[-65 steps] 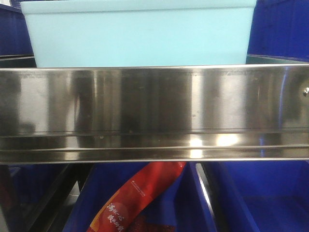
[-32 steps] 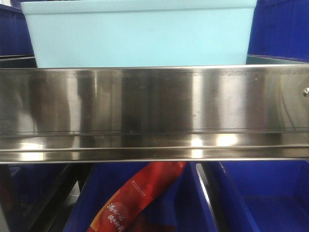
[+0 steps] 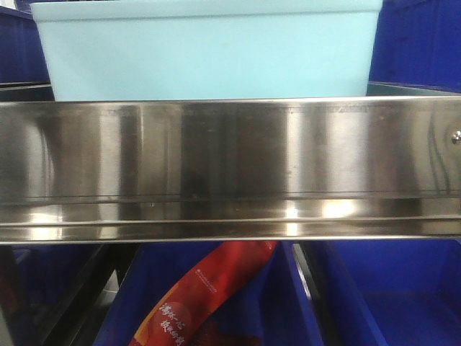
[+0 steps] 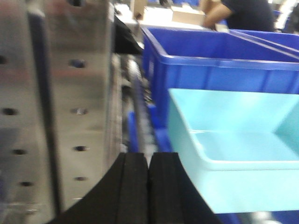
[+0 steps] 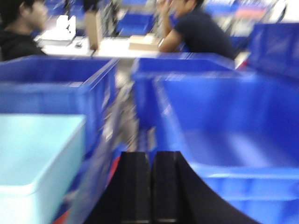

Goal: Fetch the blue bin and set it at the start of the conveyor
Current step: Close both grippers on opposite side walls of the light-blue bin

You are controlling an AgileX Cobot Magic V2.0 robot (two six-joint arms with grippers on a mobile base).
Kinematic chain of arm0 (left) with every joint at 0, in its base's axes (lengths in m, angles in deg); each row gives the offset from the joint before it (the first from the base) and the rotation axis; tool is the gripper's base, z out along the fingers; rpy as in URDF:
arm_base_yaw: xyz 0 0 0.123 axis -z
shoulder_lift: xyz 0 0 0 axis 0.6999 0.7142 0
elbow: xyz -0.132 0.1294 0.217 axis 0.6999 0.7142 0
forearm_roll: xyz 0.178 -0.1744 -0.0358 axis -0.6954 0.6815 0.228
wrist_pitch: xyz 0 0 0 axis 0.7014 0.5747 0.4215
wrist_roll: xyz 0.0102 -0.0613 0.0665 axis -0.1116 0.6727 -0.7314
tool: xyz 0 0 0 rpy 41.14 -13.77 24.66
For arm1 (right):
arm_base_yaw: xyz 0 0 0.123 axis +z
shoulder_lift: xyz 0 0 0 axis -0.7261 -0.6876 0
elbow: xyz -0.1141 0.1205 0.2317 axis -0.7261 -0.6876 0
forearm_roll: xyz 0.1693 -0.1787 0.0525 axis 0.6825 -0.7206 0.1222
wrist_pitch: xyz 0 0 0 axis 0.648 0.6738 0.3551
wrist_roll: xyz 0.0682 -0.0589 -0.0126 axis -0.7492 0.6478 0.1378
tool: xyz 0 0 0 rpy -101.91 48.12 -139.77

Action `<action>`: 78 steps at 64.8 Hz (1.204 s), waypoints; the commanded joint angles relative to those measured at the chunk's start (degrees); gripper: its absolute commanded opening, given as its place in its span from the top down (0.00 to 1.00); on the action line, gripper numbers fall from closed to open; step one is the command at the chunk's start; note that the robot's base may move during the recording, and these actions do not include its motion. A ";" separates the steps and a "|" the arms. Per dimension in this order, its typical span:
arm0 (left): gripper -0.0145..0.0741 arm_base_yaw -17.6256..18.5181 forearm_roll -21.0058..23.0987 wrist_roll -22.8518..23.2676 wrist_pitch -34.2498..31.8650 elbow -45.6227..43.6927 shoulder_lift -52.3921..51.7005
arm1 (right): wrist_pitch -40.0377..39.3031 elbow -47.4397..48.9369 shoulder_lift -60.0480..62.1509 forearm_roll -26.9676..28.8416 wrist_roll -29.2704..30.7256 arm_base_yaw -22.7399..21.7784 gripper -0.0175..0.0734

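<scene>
The blue bin point(image 3: 209, 50) is a light cyan tub standing on the upper rack level, behind a steel rail. In the left wrist view the blue bin point(image 4: 233, 154) lies just right of my left gripper point(image 4: 148, 158), whose black pads are shut together on nothing. Seen from the right wrist, the blue bin point(image 5: 37, 154) is at the lower left, and my right gripper point(image 5: 152, 158) sits beside it, shut and empty. Both grippers are outside the tub, one on each side. The conveyor start is out of view.
A shiny steel rail point(image 3: 230, 166) spans the front view. Dark blue crates point(image 3: 389, 295) sit below it, one holding a red packet point(image 3: 202, 295). A perforated steel upright point(image 4: 60, 93) stands left of the left gripper. Dark blue crates point(image 4: 219, 70) point(image 5: 233, 130) flank the tub. People point(image 5: 196, 28) sit behind.
Only the reflections on the steel rail shift a little. The cyan tub has not moved.
</scene>
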 commanded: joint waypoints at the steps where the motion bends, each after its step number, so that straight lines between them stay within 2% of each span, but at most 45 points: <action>1: 0.96 1.70 6.41 -5.21 2.68 -4.35 4.31 | 3.38 3.28 -3.55 1.54 0.01 2.16 0.99; 3: 0.96 2.60 8.29 -8.05 2.86 -5.96 5.88 | 4.09 4.76 -5.29 1.54 0.15 3.24 0.99; 6: 0.96 4.40 10.49 -9.84 2.74 -8.13 8.66 | 4.63 6.66 -7.94 1.54 0.15 5.61 0.99; 18: 0.96 10.59 9.13 -9.71 2.13 -16.29 21.02 | 5.21 13.79 -20.11 1.54 0.15 12.89 0.99; 22: 0.96 11.74 7.78 -7.72 2.13 -19.15 25.66 | 5.21 16.51 -24.33 1.54 0.15 14.68 0.99; 24: 0.96 12.07 6.35 -5.59 2.13 -20.52 27.55 | 5.38 17.87 -26.14 1.54 0.15 15.25 0.98; 29: 0.96 13.21 -1.28 3.99 2.50 -25.25 32.89 | 6.44 22.23 -31.52 1.54 -0.07 16.21 0.97; 35: 0.96 15.31 -13.97 14.66 4.84 -30.31 38.68 | 8.77 27.25 -37.34 1.34 -2.25 16.36 0.96; 40: 0.96 16.81 -22.61 23.92 8.37 -34.86 42.67 | 10.26 31.49 -42.30 -0.91 -7.31 16.36 0.96; 44: 0.96 17.39 -25.97 28.70 11.01 -38.62 46.06 | 13.05 34.54 -45.42 -4.65 -12.74 16.41 0.96; 50: 0.96 17.66 -26.34 30.24 14.60 -43.23 50.20 | 18.49 39.68 -50.26 -9.85 -19.00 17.22 0.96; 58: 0.96 17.66 -26.24 30.24 18.62 -47.89 54.59 | 25.34 46.16 -56.16 -10.07 -21.51 17.52 0.96; 70: 0.96 17.66 -26.24 31.32 22.87 -50.84 57.95 | 31.65 52.47 -61.75 -10.76 -21.90 18.15 0.96; 78: 0.96 17.66 -26.09 31.58 23.65 -50.84 58.33 | 32.47 55.00 -63.62 -14.98 -21.67 20.65 0.96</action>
